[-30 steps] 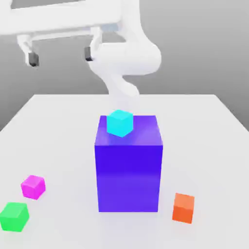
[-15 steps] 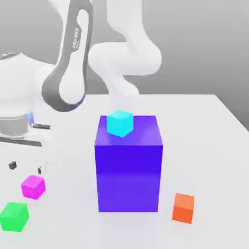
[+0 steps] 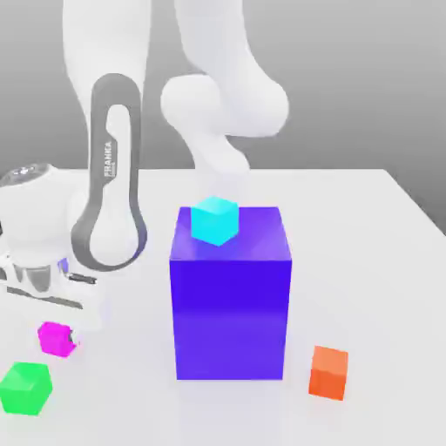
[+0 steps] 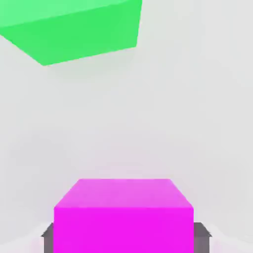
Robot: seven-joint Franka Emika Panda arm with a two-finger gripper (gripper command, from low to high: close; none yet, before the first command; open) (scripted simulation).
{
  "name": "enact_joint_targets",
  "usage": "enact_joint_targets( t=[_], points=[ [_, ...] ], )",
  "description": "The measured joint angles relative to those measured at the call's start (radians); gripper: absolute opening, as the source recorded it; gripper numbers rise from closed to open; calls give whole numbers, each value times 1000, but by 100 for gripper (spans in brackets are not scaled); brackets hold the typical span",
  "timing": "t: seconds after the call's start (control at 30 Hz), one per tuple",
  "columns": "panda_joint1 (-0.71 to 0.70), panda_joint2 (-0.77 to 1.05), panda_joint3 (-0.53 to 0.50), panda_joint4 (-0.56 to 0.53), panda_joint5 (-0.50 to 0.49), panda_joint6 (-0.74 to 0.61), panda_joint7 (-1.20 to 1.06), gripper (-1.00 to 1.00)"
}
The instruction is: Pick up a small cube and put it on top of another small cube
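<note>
Magenta cube [image 3: 57, 338], small and plain-faced, is sitting on the white worktop [image 3: 366, 244] toward the exterior view's left, partly covered from above by the white hand of the arm. In the hand view the same cube [image 4: 123, 215] is filling the space directly under the camera, with a dark fingertip [image 4: 48, 236] showing at one flank and a second one at the opposite flank. The end effector [image 4: 123, 232] is therefore straddling the cube with its fingers spread to either side; whether the pads are already pressing on the faces cannot be told.

Nearest neighbour is the green cube [image 3: 25, 388], of similar size, lying just beside the magenta one and closer to the exterior camera, apart from it. The hand view is showing that green cube [image 4: 74, 27] with bare worktop between the two.

Further toward the exterior view's right, a large blue-purple block [image 3: 231, 300] is standing upright on the worktop, well apart from the magenta cube. A small cyan cube [image 3: 214, 219] is resting on the block's top face, near its far left corner. An orange cube [image 3: 328, 372] is lying beside the block's lower right corner, not touching it.

The arm's grey-banded link [image 3: 111, 192] is leaning down between the block and the magenta cube.
</note>
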Motion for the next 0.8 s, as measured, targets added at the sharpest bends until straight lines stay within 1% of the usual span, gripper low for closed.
enact_joint_targets(
  t=[0.03,0.1,0.27,0.4,0.5,0.67,0.73,0.8],
  points=[
    [-11,8,13,2,9,6,-7,-100],
    [16,-15,-21,-4,-20,-10,15,-100],
    [117,-125,-156,-36,-177,-82,134,-100],
    [162,-211,-225,-53,-306,-147,222,-100],
    [168,-208,-208,30,-341,-224,149,-100],
    [177,-173,-160,207,-377,-367,-29,-100],
    [164,-127,-132,242,-353,-357,-81,-100],
    [144,-61,-100,255,-304,-309,-124,-100]
  ],
)
